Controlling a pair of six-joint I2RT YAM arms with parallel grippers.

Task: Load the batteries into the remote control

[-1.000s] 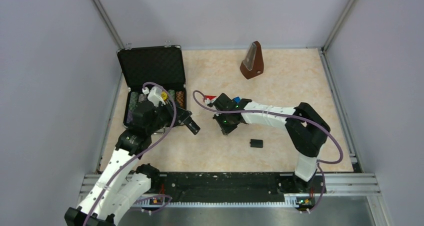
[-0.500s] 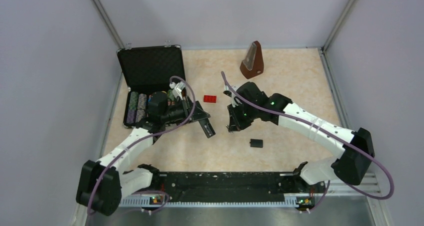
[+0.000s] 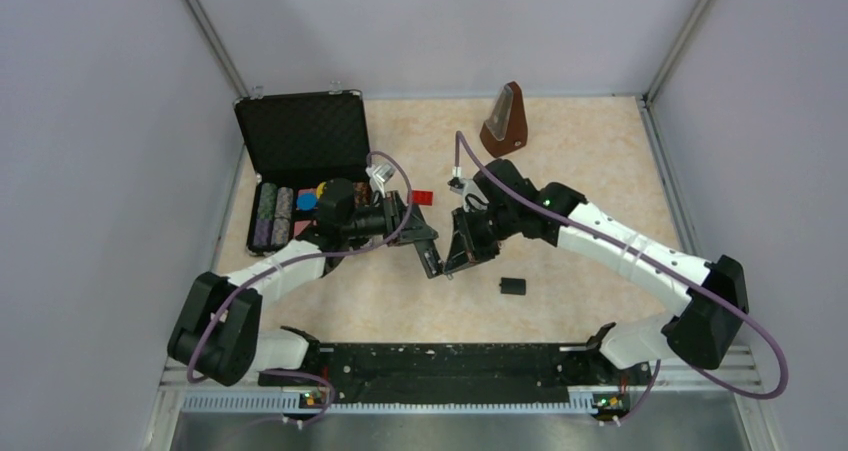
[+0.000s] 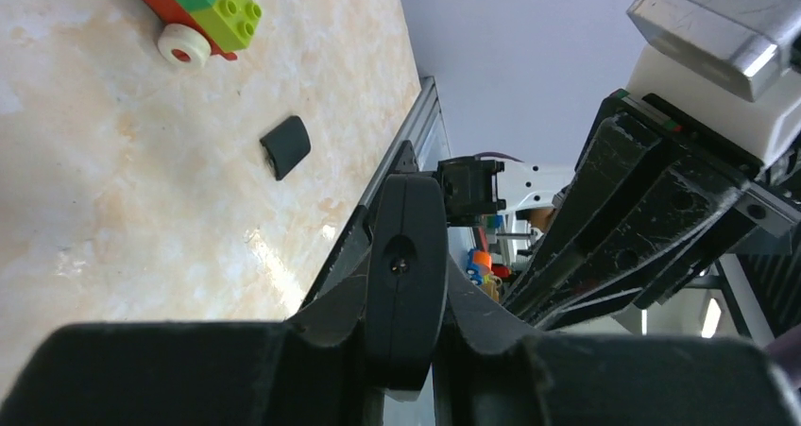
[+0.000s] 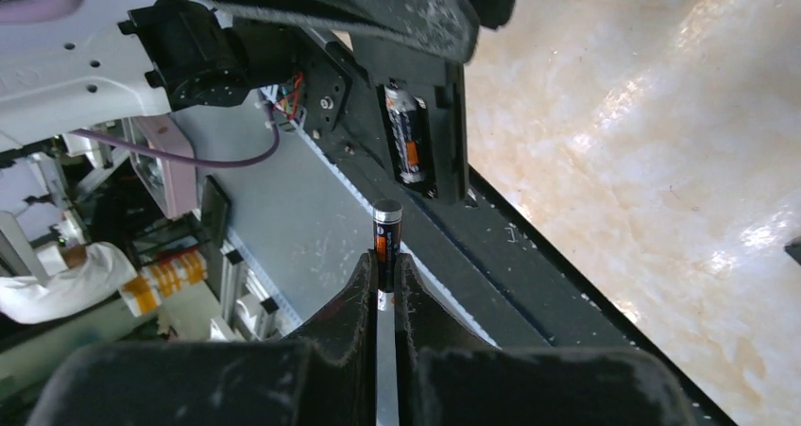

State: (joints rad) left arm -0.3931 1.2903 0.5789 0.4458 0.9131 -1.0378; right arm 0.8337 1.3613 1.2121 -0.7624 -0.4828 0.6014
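The remote control hangs tilted above the beige marbled tabletop, clamped tight in the left end effector, with one battery lying in its open bay. The right end effector, closed on the second battery, hovers just beside the remote. Grey walls enclose the tabletop, which carries an open black case, a brown metronome and a small black cover piece.
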